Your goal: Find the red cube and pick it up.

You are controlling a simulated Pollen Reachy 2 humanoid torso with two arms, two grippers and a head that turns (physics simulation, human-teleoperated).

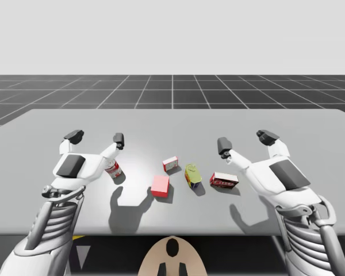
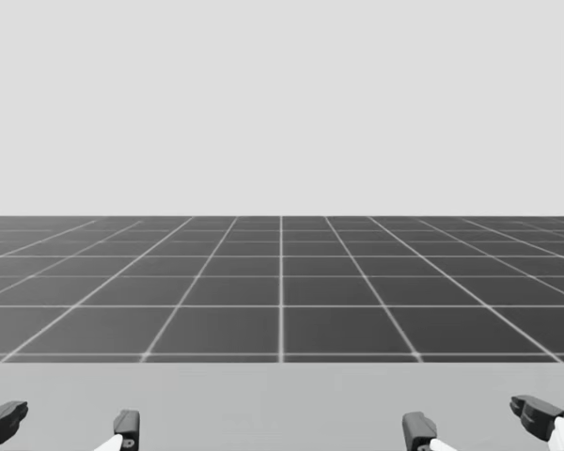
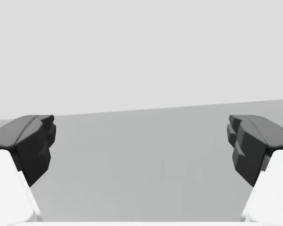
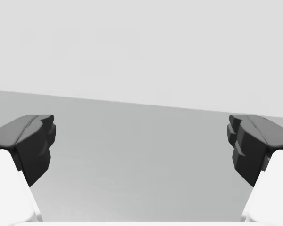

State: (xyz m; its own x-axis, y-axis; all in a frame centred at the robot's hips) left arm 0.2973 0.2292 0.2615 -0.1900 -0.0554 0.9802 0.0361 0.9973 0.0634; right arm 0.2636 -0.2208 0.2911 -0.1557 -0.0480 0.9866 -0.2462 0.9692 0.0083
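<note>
My left gripper [image 1: 96,138] and right gripper [image 1: 248,141] hang with fingers apart. The red cube [image 1: 160,185] sits on the counter [image 1: 172,123] between them, nearer the left, closer to me than its fingertips.

High cam is looking down, wide, over the whole table [image 1: 172,129]. Head cam is facing level toward the grid floor [image 2: 282,282], clipping left claw [image 2: 66,421] and right claw [image 2: 477,419] at bottom corners. Wrist cams are looking low across the same table.

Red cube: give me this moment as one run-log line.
phase: pre-grasp | red cube: on table, untouched | left gripper: open, empty | right gripper: open, empty
</note>
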